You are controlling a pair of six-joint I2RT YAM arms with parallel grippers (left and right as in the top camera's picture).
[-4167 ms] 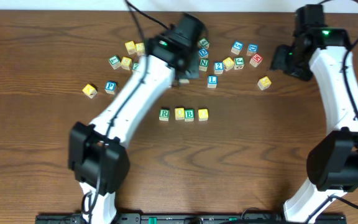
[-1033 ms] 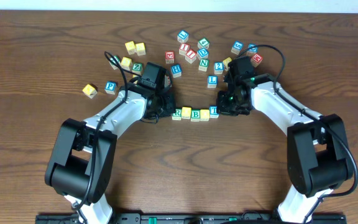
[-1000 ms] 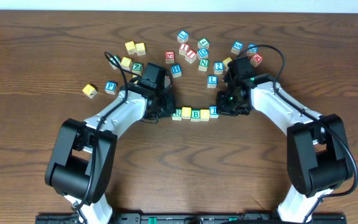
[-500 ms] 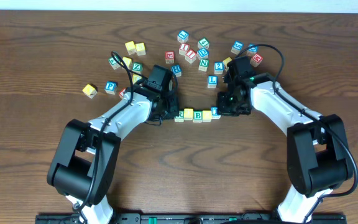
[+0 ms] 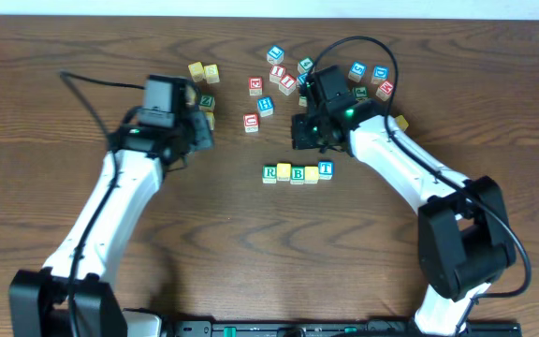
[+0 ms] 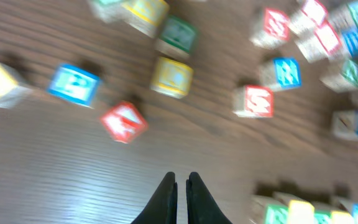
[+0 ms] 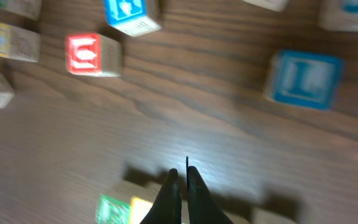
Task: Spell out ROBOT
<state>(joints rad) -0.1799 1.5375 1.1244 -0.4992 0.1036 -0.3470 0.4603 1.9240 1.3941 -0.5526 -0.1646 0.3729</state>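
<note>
A row of letter blocks [image 5: 297, 172] lies at mid-table: green R [image 5: 269, 172], a yellow block [image 5: 284, 172], green B [image 5: 298, 173], another yellow block [image 5: 312, 174], and blue T [image 5: 325, 168]. My left gripper [image 5: 202, 131] hovers up and left of the row, shut and empty; in the left wrist view its fingertips [image 6: 181, 179] nearly meet over bare wood, with the row [image 6: 297, 211] blurred at the lower right. My right gripper [image 5: 299, 131] is just behind the row, also shut and empty; its tips [image 7: 180, 173] hang over bare wood.
Loose blocks are scattered across the back of the table: a red one [image 5: 251, 123] and a blue H [image 5: 265, 105] lie between the grippers, with a cluster [image 5: 368, 80] behind the right arm. Yellow blocks [image 5: 204, 71] lie by the left wrist.
Both grippers have left the ends of the row. The left arm swung up and to the left, and the right arm pulled back toward the loose blocks. The row stays in place.
</note>
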